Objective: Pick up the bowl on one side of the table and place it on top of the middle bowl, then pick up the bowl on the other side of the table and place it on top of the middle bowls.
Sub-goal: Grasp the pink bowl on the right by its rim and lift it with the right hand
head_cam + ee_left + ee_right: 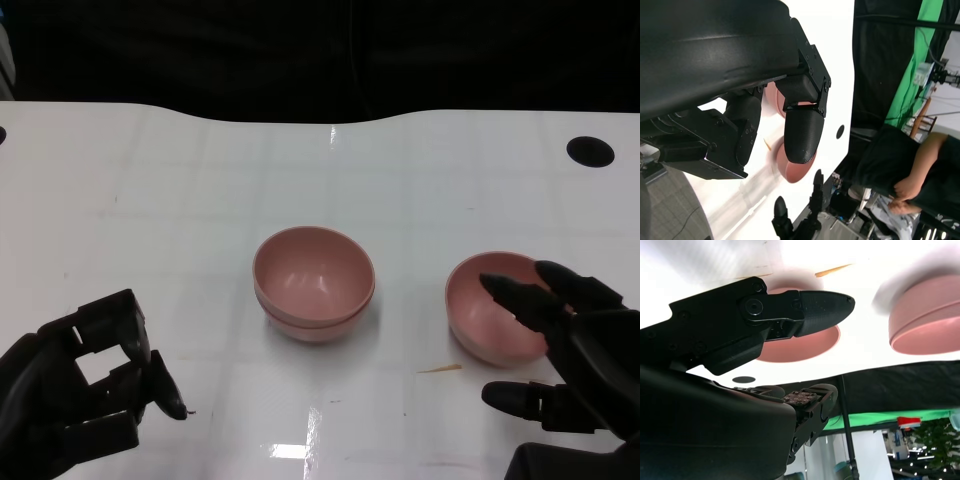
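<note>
Two pink bowls sit nested as the middle stack (313, 285) at the table's centre. A single pink bowl (492, 312) stands upright to its right. My right hand (565, 350) is spread around that bowl's near right side: its fingers reach over the rim, its thumb lies low in front, and nothing is gripped. In the right wrist view, a finger (810, 310) crosses in front of the single bowl (800, 347), with the stack (927, 325) beyond. My left hand (80, 385) hovers at the near left, holding nothing.
The white table (180, 200) has a dark hole (590, 151) at the far right. A thin tan sliver (440, 369) lies between the stack and the right bowl. A person (910, 160) sits beyond the table's right side.
</note>
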Robot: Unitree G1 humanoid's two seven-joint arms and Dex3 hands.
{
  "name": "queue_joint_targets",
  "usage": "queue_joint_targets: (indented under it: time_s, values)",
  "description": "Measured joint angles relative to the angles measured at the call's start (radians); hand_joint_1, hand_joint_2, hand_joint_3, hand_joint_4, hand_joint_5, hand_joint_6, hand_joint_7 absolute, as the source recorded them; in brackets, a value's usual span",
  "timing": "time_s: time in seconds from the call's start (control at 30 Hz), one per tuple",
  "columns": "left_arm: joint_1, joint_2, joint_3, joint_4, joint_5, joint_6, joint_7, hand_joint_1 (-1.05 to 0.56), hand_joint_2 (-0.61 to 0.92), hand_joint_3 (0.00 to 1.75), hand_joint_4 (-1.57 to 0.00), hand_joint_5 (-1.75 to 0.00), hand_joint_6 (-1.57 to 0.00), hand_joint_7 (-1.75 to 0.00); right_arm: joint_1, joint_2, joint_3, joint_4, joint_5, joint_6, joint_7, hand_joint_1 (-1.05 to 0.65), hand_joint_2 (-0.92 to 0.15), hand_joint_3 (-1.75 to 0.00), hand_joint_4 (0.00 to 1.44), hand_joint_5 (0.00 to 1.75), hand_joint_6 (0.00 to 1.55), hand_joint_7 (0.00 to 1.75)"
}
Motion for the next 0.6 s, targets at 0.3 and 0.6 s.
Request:
queue_joint_targets:
  time_s: [0.3, 0.6]
  values:
    - [0.001, -0.038, 0.01, -0.002, 0.003, 0.0, 0.02, 0.24, 0.92, 1.4, -0.95, -1.75, -0.72, -1.75, -0.101, -0.024, 0.093, 0.154, -0.018, 0.013, -0.034, -0.95, -0.92, -0.32, 0.32, 0.06, 0.38, 0.02]
    - [0.002, -0.053, 0.017, -0.005, 0.008, -0.001, 0.042, 0.22, 0.92, 1.41, -0.91, -1.75, -0.69, -1.75, -0.187, -0.029, 0.151, 0.286, -0.019, 0.023, -0.078, -0.92, -0.92, -0.3, 0.36, 0.05, 0.41, 0.02]
